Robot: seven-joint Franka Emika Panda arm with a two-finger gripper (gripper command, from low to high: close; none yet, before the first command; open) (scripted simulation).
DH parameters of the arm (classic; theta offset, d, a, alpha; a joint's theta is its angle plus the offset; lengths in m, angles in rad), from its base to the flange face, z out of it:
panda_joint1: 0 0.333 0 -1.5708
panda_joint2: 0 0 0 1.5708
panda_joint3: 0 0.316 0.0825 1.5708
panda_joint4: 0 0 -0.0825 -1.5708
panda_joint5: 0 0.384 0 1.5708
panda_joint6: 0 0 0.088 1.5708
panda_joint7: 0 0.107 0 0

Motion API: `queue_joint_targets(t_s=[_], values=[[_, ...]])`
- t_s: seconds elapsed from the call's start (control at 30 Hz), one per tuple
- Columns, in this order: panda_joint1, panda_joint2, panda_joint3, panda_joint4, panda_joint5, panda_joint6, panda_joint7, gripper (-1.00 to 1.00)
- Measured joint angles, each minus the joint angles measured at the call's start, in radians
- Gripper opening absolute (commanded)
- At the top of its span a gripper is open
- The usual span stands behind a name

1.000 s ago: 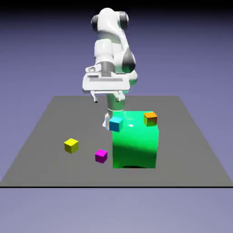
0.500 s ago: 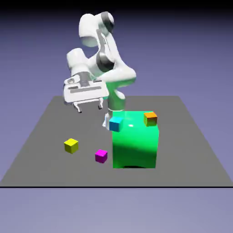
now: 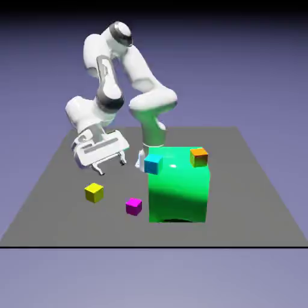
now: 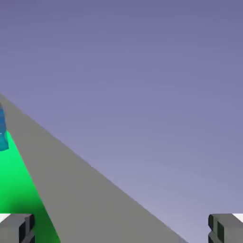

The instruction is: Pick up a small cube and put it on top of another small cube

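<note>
The small magenta-pink cube (image 3: pixel 133 206) lies on the grey table (image 3: pixel 72 156), just left of the big green block (image 3: pixel 178 192) in the exterior view. On the block's top near corner sits the small cyan-blue cube (image 3: pixel 153 163). My gripper (image 3: pixel 110 166) hangs open and empty above the table, up and to the left of the pink cube and tilted. In the hand view the gripper (image 4: pixel 121 228) shows wide-apart fingertips (image 4: pixel 16 227) with nothing between them; a sliver of the cyan-blue cube (image 4: pixel 2 130) and the green block (image 4: pixel 19 190) show at the left edge. The pink cube is out of that view.
A yellow cube (image 3: pixel 94 192) rests on the table left of the pink cube, below the gripper. An orange cube (image 3: pixel 199 157) sits on the green block's far right corner. The arm's base stands behind the block.
The arm has swung toward the exterior view's left and lowered, and the hand has tilted. The gripper stayed open. No cube has moved.
</note>
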Motion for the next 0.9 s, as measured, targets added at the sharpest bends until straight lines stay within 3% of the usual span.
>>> queue_joint_targets(t_s=[0.63, 0.8, 0.83, 0.9], values=[[0.361, -0.077, -0.657, 0.052, 0.149, -0.171, -0.756, 0.0], [0.498, -0.222, -0.732, 0.07, 0.158, -0.01, -0.792, 0.0], [0.516, -0.241, -0.742, 0.072, 0.159, 0.012, -0.797, -1.0], [0.516, -0.241, -0.742, 0.072, 0.159, 0.012, -0.797, -1.0]])
